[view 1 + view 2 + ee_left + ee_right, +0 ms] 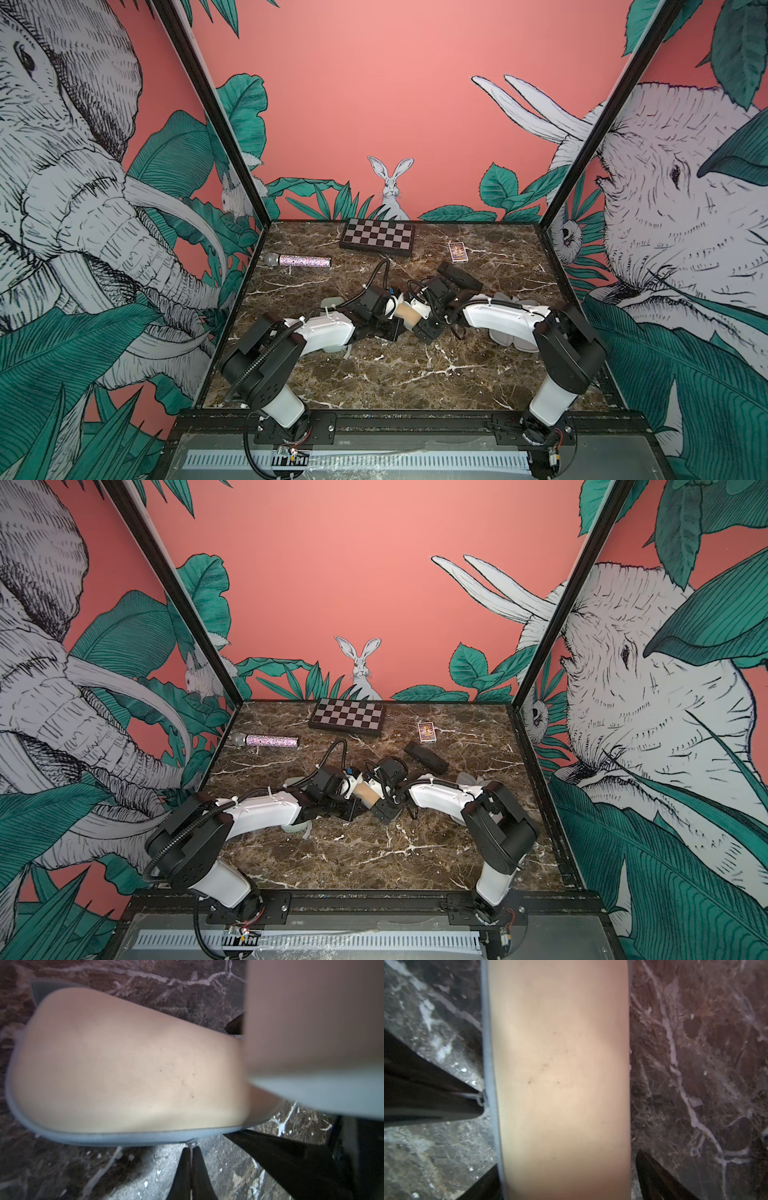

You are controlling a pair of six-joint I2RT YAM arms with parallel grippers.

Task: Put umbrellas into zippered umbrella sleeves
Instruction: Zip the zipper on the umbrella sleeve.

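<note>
Zipping step judged in hand — zip pull (191, 1143) of cream sleeve (560, 1084) pinched by left gripper (191, 1150), right gripper (566, 1159) spread around sleeve. Next — pull to be dragged along edge, sleeve held down.

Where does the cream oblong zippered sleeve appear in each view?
A top view: cream oblong zippered sleeve, middle of brown marble table.
A top view: sleeve, same place.
Left wrist: sleeve fills the middle.
Right wrist: sleeve runs through the middle.
Shared landmark: the marble table.
</note>
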